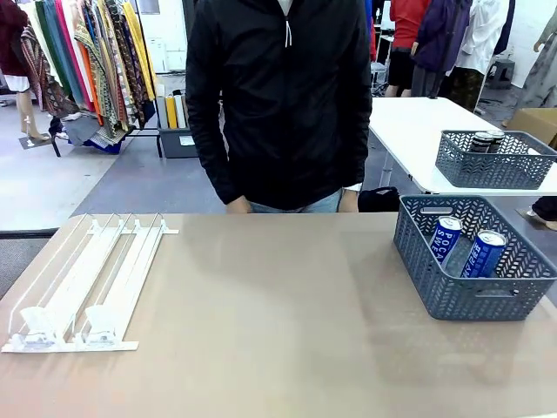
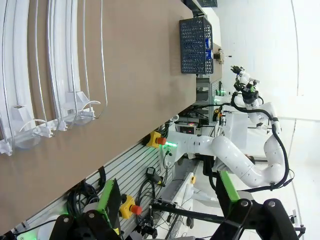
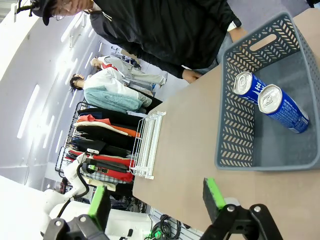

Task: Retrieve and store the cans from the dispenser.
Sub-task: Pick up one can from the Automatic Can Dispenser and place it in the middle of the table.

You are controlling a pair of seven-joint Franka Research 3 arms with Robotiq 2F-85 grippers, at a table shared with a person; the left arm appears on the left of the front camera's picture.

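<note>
Nearest to the front camera is the bare tan table (image 1: 278, 348), and on its left side lies the white dispenser (image 1: 83, 292) with its sloped lanes; I see no cans left in any lane. 2 blue cans (image 1: 466, 248) lean inside the grey basket (image 1: 435, 300) at the right side of the table, close beside each other. A person in a black jacket (image 1: 283, 96) stands at the far edge, hands low by the table. In its wrist view the left gripper (image 2: 167, 202) is spread wide and holds nothing, off the table edge near the dispenser's front stops. The right gripper (image 3: 157, 197) also stands spread and empty, short of the basket. I judge the storing step is finished for these 2 cans (the dispenser looks emptied), so the next move probably calls for waiting until new cans are loaded into the lanes.
</note>
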